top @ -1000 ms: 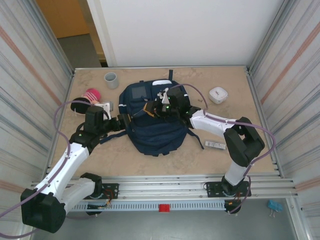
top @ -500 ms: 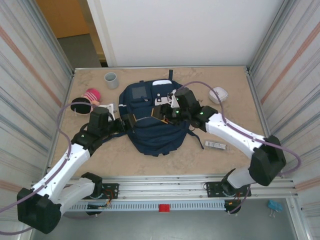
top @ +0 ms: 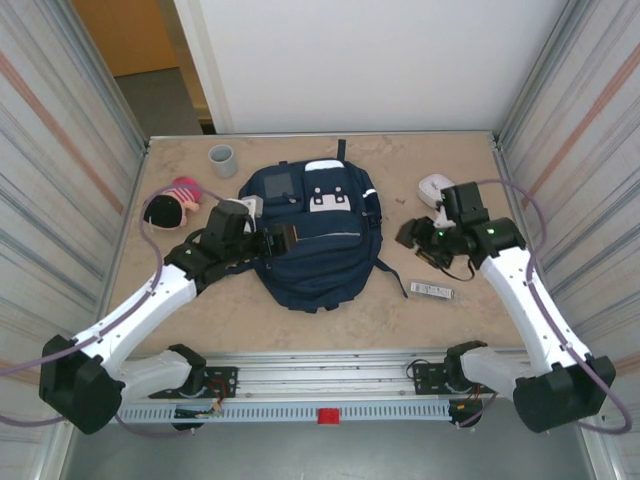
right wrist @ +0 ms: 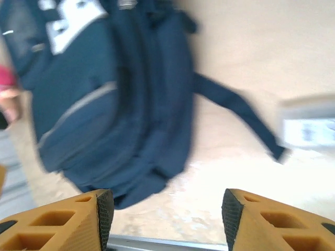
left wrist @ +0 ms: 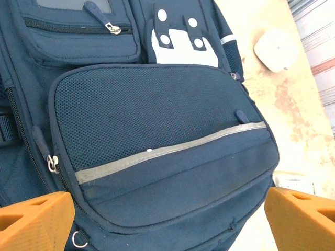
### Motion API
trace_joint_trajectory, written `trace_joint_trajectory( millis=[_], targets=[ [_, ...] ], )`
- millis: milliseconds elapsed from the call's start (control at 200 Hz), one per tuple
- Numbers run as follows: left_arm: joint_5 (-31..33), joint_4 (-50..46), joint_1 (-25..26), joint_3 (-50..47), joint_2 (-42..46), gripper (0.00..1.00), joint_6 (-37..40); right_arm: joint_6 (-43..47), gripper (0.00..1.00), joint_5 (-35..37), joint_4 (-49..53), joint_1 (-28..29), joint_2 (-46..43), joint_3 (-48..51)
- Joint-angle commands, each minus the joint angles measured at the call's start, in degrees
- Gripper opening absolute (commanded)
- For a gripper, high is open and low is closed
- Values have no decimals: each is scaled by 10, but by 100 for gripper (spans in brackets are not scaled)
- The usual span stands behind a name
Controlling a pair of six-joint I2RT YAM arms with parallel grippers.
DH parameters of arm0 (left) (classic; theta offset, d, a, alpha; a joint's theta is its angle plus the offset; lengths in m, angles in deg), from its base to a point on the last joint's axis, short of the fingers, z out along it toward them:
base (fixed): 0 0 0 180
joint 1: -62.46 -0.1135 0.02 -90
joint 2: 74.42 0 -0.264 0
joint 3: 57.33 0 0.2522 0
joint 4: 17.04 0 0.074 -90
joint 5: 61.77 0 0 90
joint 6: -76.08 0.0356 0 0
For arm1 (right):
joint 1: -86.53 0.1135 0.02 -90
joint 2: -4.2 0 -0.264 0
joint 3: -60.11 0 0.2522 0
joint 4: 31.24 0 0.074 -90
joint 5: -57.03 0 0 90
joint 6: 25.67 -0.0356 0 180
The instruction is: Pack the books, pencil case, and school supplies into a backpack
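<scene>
Two arms reach out over a beige table (top: 250,320) whose middle is taken by the backpack (top: 310,240). It is a navy fabric bag lying flat with its front up, its white-patched top toward the far edge and its dark straps trailing to the near right.

The left gripper (top: 284,240) hangs over the bag's left flank. In the left wrist view its orange fingers (left wrist: 36,219) stand wide apart at the two lower corners with nothing between them. Under them lie the mesh front pocket (left wrist: 152,115) and its grey reflective stripe (left wrist: 172,149). The zip pulls seen there sit at the ends of their tracks.

The right gripper (top: 415,238) is off the bag, just beside its right edge above bare tabletop. In the blurred right wrist view its orange fingers (right wrist: 63,222) are parted and hold nothing. The bag's side and one loose strap (right wrist: 235,107) lie beyond them.

A small white box (top: 432,186) sits on the far right, partly behind the right arm. A flat white packet (top: 431,290) lies near the strap on the near right. A grey cup (top: 222,157) stands at the far left, apart from the bag. A pink and black soft item (top: 170,205) rests near the left wall, beside the left arm.
</scene>
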Motion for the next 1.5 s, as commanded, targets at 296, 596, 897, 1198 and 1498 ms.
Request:
trace_joint_trajectory(
  millis=[296,596,897,1198,1498],
  targets=[
    [-10,39,2,24,-55,96,43,-38,61,11,75,-197,-6,175],
    [-69,99,-29,-5,-83,97,24,-95,64,-15,-26,-217,77,200],
    [-104,103,-72,-12,-100,97,33,-153,67,-2,-98,-217,110,231],
    [-119,100,-94,-16,-101,97,37,-169,67,-12,-152,-217,166,239],
    [-119,99,-97,-20,-100,98,36,-157,66,-3,-156,-211,206,208]
  ],
)
